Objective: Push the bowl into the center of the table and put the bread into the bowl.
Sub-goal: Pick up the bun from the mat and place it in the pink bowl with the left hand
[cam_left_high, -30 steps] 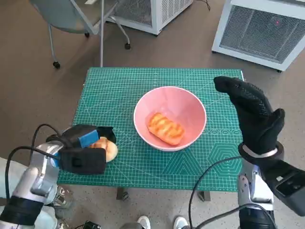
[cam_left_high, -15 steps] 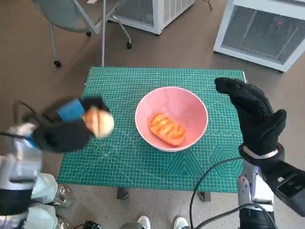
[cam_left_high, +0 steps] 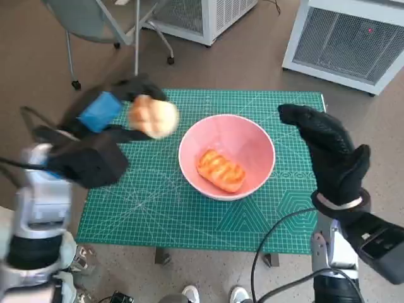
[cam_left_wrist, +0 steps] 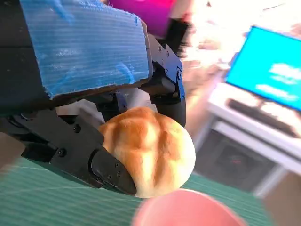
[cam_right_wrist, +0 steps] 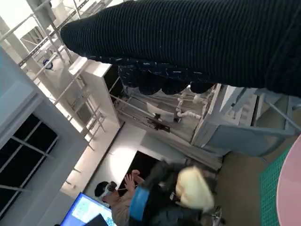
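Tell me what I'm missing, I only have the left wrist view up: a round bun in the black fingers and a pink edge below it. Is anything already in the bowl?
Observer: Yes. The head view shows a glazed bread roll lying in the pink bowl.
Operator: Where is the bun I'm holding relative to the bowl?
Observer: The round bun in the left hand is raised just off the bowl's left rim, not over its middle.
Operator: And the right hand?
Observer: The right hand holds nothing, its fingers extended by the bowl's right side over the green mat.
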Robot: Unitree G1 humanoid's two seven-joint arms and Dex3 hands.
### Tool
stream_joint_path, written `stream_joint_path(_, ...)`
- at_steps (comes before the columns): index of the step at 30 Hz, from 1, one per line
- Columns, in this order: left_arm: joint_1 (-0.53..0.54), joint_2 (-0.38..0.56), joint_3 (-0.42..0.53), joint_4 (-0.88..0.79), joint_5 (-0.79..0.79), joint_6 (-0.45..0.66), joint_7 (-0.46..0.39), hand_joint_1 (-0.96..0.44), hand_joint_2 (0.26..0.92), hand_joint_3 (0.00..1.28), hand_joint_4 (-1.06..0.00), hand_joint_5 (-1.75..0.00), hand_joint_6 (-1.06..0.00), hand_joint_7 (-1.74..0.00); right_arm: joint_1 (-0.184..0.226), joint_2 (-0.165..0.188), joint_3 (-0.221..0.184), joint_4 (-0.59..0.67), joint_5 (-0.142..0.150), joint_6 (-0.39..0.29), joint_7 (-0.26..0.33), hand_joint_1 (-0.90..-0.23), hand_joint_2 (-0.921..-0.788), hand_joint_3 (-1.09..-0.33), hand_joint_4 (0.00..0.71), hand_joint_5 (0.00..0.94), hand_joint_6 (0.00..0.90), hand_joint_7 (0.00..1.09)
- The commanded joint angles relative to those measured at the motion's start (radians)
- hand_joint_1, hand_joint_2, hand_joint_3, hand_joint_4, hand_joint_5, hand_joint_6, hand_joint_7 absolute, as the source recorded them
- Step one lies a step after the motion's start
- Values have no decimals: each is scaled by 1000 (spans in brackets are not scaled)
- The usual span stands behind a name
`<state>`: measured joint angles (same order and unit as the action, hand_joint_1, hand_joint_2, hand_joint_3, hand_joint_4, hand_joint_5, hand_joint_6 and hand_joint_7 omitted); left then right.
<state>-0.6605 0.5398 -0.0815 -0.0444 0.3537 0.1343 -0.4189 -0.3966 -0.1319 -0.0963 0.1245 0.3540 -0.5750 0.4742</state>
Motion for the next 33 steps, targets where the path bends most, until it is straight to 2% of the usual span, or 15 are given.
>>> stream_joint_path(1, -78, -38, -70, 24, 30, -40, 8, 1, 905, 33, -781, -1064, -681, -1112, 21, 6, 10, 8, -9, 14, 2, -685, -921, -702, 39, 0, -1, 400)
stream_joint_path(9, -179, -109, -192, 105, 108, -80, 8, 1, 906, 28, -777, -1129, -695, -1036, 34, -1, 19, -5, -19, 30, -3, -691, -921, -704, 43, 2, -1, 402)
stream_joint_path(20, -242, -214, -294, 336, 152, -267, 90, 1, 910, 24, -787, -1119, -675, -1056, 62, -14, 16, -50, -21, 64, -12, -698, -921, -707, 44, 3, -1, 417)
stream_joint_path(30, -265, -264, -345, 458, 211, -294, 109, 2, 918, 22, -782, -1094, -648, -1114, 80, -11, 18, -70, -51, 58, -33, -679, -921, -713, 44, 2, -1, 417)
stream_joint_path(33, -264, -274, -346, 477, 207, -285, 95, 2, 920, 59, -749, -1154, -594, -1140, 83, -12, 16, -74, -57, 58, -38, -675, -921, -718, 44, 2, -1, 417)
